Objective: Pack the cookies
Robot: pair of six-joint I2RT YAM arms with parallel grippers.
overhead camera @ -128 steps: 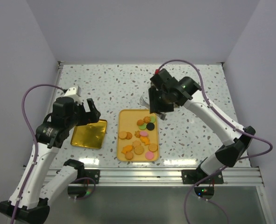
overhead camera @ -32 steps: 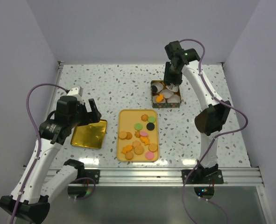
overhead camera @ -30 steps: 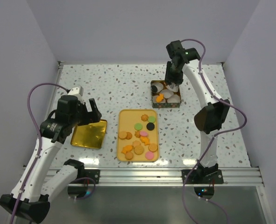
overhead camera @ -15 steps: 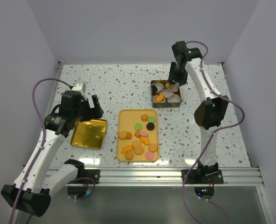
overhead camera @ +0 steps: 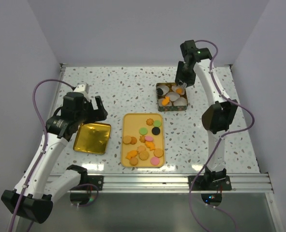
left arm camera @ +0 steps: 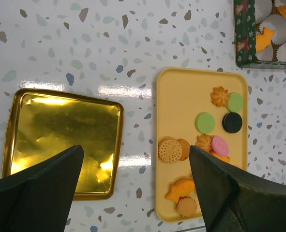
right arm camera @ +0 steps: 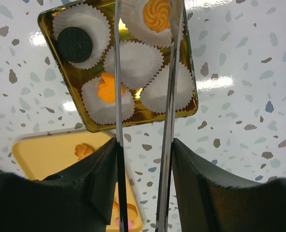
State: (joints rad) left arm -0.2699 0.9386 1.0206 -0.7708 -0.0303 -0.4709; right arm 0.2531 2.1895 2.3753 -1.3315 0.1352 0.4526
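Cookies (overhead camera: 143, 141) in orange, tan, pink, green and black lie scattered on a yellow tray (overhead camera: 133, 124) at the middle of the speckled surface (overhead camera: 118, 87). Three more sit in white paper cups (right arm camera: 135, 60) inside a green-walled tin (right arm camera: 143, 117), farther back and to the right. They are a black round (right arm camera: 75, 44), an orange fish-like shape (right arm camera: 106, 89) and an orange swirl (right arm camera: 157, 12). The right tool (overhead camera: 181, 85) hangs over the tin's far right corner. Its two thin metal blades are parted, and the wrist view shows the swirl lying in its cup between them, with nothing pinched. The left tool (left arm camera: 135, 151) hovers above the surface, spread wide and empty. It sits near the far edge of a shallow gold pan (left arm camera: 60, 135), which lies flat just to the tray's left.
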